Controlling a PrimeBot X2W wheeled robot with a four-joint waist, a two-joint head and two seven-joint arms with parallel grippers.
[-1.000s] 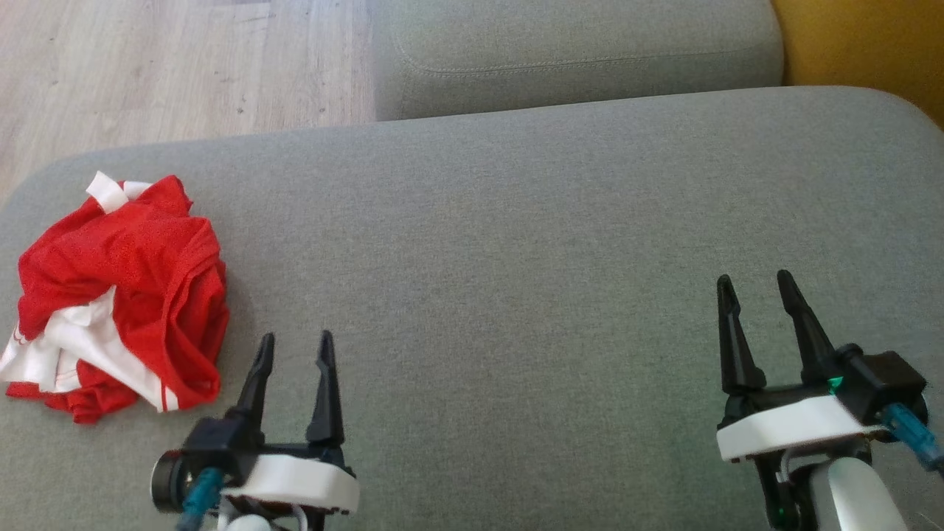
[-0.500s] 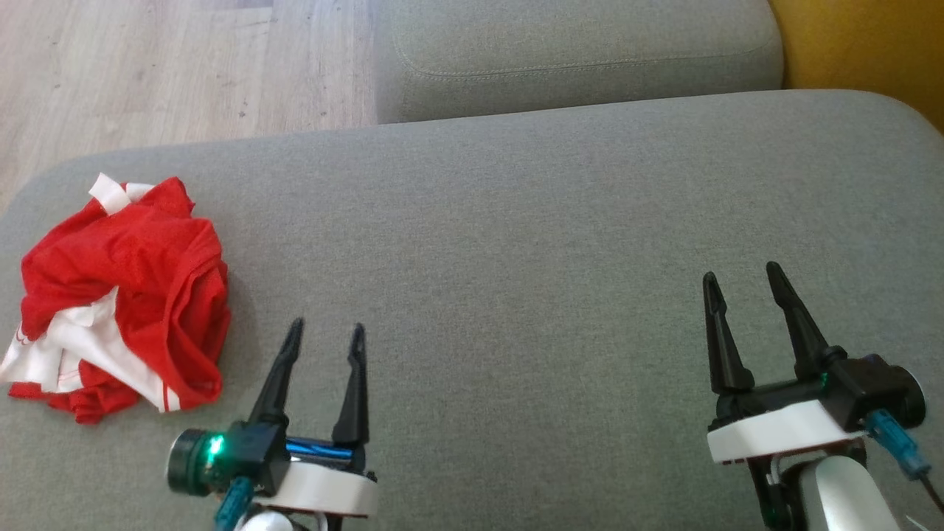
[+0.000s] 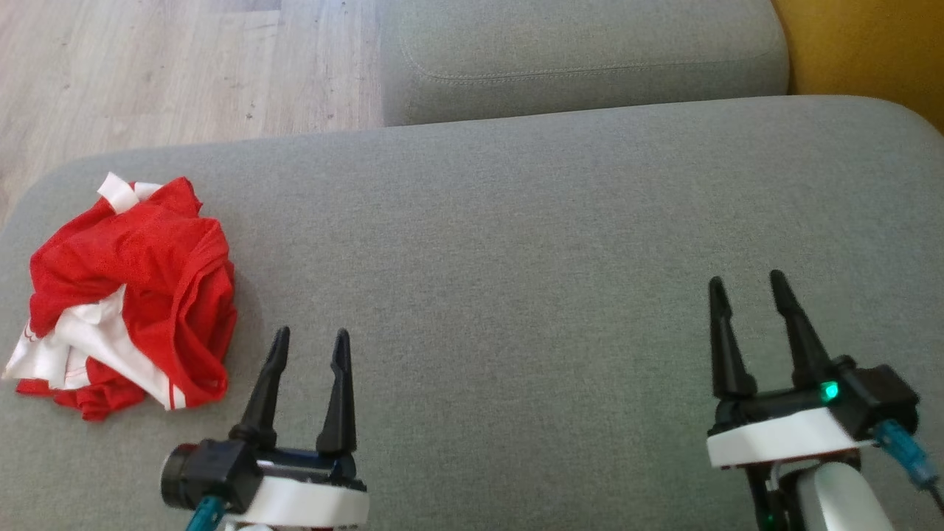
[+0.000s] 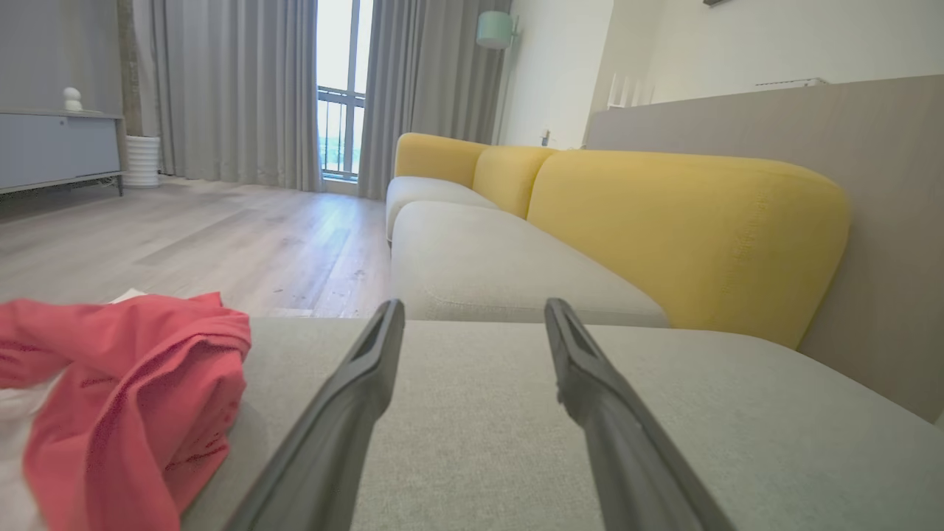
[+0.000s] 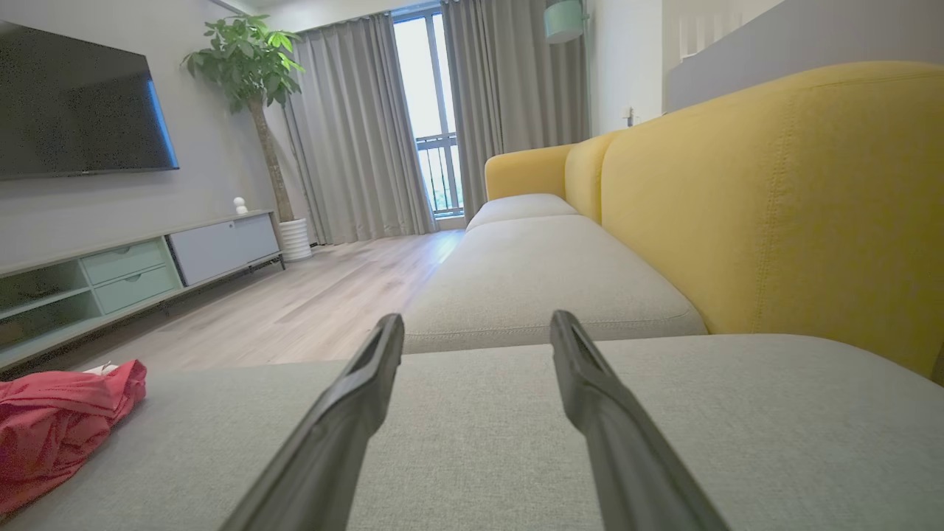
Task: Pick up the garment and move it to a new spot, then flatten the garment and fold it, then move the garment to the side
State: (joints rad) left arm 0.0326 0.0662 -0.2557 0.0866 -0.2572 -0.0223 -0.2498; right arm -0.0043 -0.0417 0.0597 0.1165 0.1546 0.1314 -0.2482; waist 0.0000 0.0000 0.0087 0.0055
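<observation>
Left gripper: jaws wide, two dark fingers straight, near parallel, tips pointing forward. White left wrist shell sits just behind the finger bases, with a black round module on its outer side and a teal left plug under that.

Right gripper: jaws wide too, tips forward, leaning slightly inward. Green LED is lit at the base of its outer finger, with a black block just outboard and a teal right plug trailing back. Pale forearm sits behind the white right wrist shell.

Grippers well apart, right one further forward.
</observation>
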